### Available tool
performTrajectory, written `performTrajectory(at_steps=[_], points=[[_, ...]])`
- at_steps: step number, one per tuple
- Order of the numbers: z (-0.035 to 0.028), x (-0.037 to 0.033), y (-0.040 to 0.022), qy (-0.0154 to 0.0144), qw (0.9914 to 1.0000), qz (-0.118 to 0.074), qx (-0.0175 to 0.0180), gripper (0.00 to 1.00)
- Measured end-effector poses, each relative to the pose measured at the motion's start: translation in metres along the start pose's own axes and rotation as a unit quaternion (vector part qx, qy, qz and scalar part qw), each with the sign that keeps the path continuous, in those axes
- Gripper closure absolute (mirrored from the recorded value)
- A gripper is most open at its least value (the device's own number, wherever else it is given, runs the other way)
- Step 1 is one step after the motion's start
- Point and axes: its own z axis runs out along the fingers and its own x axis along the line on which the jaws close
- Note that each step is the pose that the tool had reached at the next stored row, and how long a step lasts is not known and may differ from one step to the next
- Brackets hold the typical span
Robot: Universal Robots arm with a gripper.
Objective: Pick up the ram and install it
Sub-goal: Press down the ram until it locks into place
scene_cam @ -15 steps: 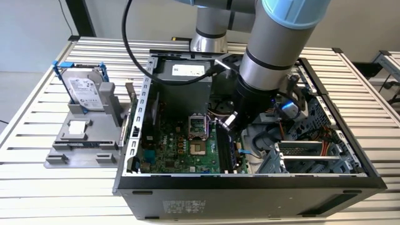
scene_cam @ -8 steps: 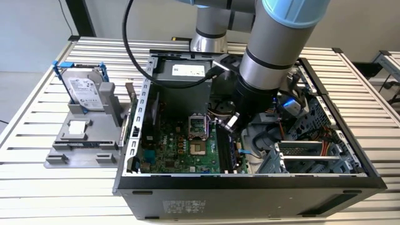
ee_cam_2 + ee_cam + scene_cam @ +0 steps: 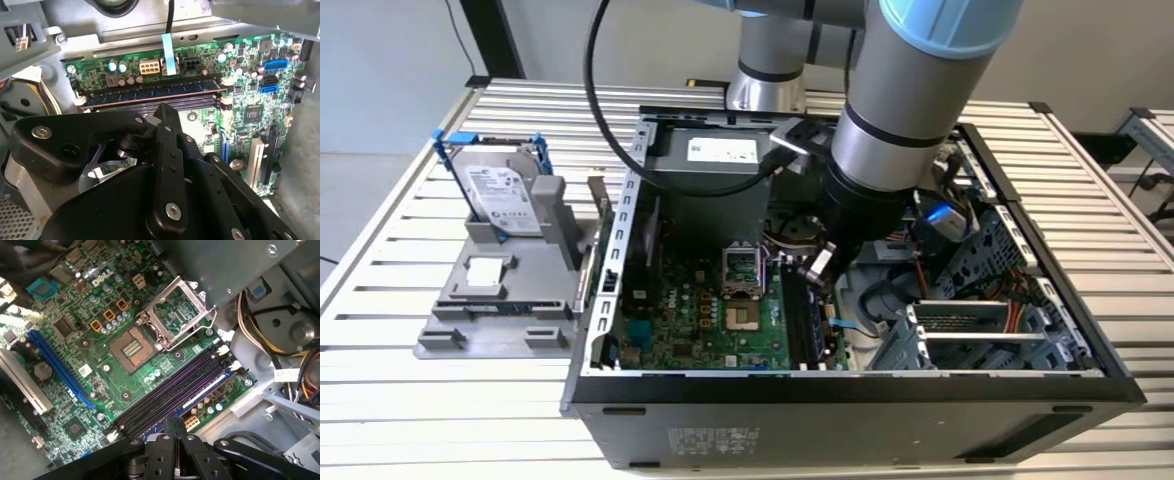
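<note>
Seated along the outermost memory slot of the green motherboard (image 3: 240, 100), the ram (image 3: 150, 94) stands upright in its socket in the second wrist view. Just above it hangs the gripper (image 3: 175, 427), its black fingers (image 3: 167, 165) drawn together with nothing between them. Around them stands the open computer case (image 3: 607, 290). Well apart, a silver hard drive (image 3: 498, 195) rests in a grey holder (image 3: 487, 300) on the slatted table (image 3: 400, 230).

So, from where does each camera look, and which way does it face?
Exterior view: off the arm, above, looking down into the open computer case; shows the arm.
Second wrist view: on the wrist, facing the motherboard and ram, past the gripper.
First wrist view: on the wrist, facing the motherboard, past the gripper.
Both wrist views share motherboard and gripper.
</note>
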Motion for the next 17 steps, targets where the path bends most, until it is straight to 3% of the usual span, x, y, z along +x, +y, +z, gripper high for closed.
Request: performTrajectory(at_steps=[4,8,13,17], points=[[0.0000,-0.0006,0.0005,0.0005,0.99972,-0.024,0.0003,1.00],[0.0001,-0.0009,0.0008,0.0002,0.99891,-0.047,0.0001,1.00],[-0.0001,-0.0010,0.0009,-0.0026,0.99676,-0.080,-0.0021,1.00],[0.0000,-0.0010,0.0009,-0.0058,0.99431,-0.106,-0.0044,1.00]])
